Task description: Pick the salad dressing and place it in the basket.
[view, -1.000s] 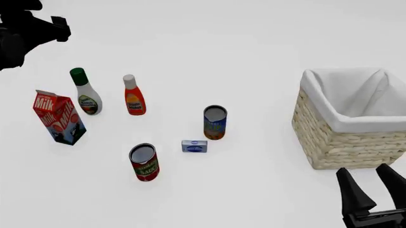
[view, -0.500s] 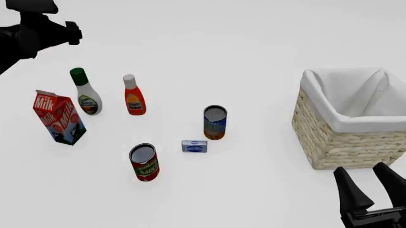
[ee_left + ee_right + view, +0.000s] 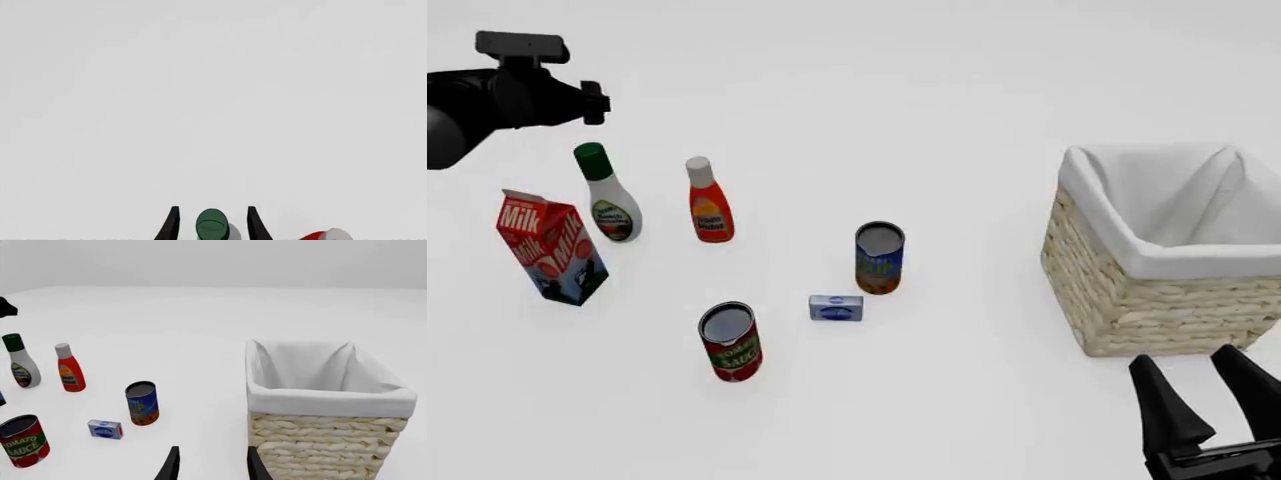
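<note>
The salad dressing [image 3: 606, 200], a white bottle with a dark green cap, stands upright at the far left of the table. My left arm [image 3: 507, 92] hovers above and just behind it. In the left wrist view the open left gripper [image 3: 212, 208] frames the green cap [image 3: 212, 225] between its fingers, without touching it. The basket [image 3: 1148, 310], woven with a white lining, sits at the right and holds nothing I can see. Near the front right edge, in front of the basket, my right gripper [image 3: 1185, 358] is open and empty. The right wrist view shows the basket [image 3: 327, 440] close by and the salad dressing [image 3: 20, 366] far off.
A red-orange bottle [image 3: 709, 205] stands just right of the dressing, and a milk carton [image 3: 550, 247] stands in front of it to the left. A tomato sauce can [image 3: 730, 340], a blue can [image 3: 880, 258] and a small blue box [image 3: 835, 307] occupy the middle.
My left arm has moved right and lower, coming over the salad dressing bottle. The right gripper has barely shifted. No object has moved.
</note>
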Available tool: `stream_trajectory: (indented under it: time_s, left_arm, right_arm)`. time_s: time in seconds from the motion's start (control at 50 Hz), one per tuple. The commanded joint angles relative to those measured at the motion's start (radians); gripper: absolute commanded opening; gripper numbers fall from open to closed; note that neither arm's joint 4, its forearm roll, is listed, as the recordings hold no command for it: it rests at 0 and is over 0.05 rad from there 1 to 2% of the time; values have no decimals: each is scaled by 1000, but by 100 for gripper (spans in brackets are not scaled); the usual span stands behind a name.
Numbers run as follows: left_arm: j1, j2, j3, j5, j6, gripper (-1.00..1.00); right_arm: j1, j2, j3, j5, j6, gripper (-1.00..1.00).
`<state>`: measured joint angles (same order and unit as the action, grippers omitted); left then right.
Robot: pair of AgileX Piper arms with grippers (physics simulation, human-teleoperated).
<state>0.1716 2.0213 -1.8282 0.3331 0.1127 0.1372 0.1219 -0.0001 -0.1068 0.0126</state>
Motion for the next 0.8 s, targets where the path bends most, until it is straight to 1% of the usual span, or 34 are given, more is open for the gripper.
stream_trajectory:
  time_s: [0.02,0.3,0.52,0.8]
  left_arm:
    - [-5,61,-26,20,1,100]
    - [-1,103,-8,-8,2,100]
    - [6,128,-21,-7,1,100]
    - [15,167,-1,-38,1,100]
  right_arm:
    - [6,10,0,-10,0,100]
    - [7,24,0,-16,1,100]
    - [6,37,0,-23,3,100]
    - [11,111,0,-88,4,100]
